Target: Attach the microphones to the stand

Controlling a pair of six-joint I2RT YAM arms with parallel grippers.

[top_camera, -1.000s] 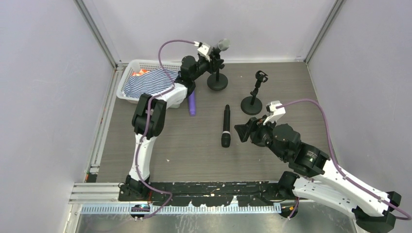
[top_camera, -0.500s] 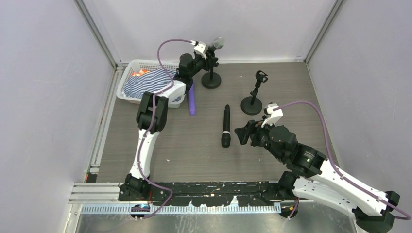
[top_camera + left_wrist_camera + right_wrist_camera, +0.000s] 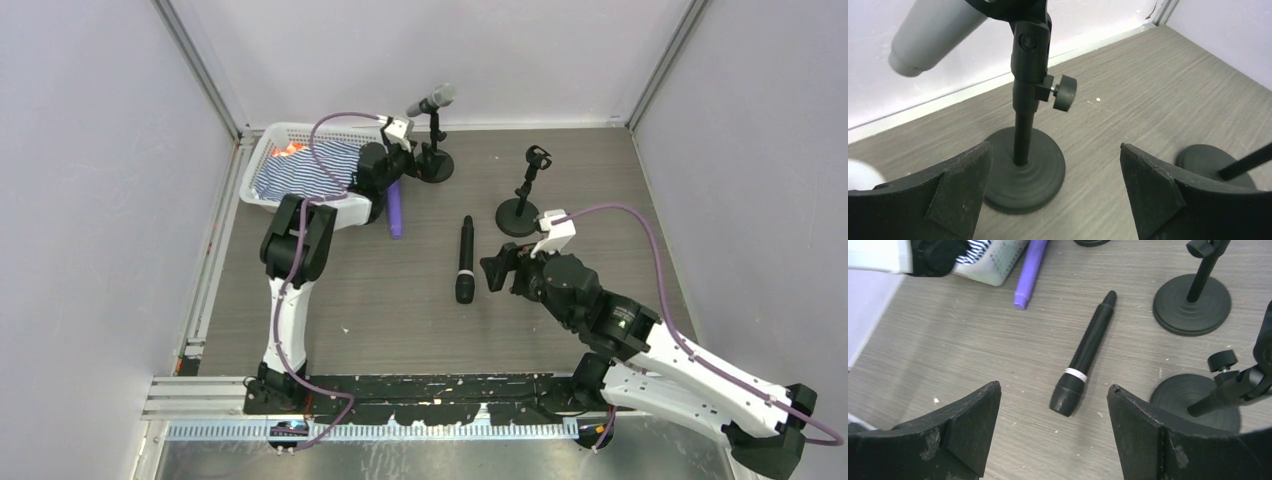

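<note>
- The grey microphone sits tilted in the clip of the far stand, near the back wall.
- The left hand is low in front of this stand's round base. Its fingers are spread wide and hold nothing.
- The black microphone lies flat on the counter, in the middle, with its thin end to the back.
- The right hand hangs over the black microphone, wide open and empty.
- A second stand is upright to the right of the black microphone, and its clip is empty.
- A purple pen lies beside a white basket with a striped cloth inside.
</note>
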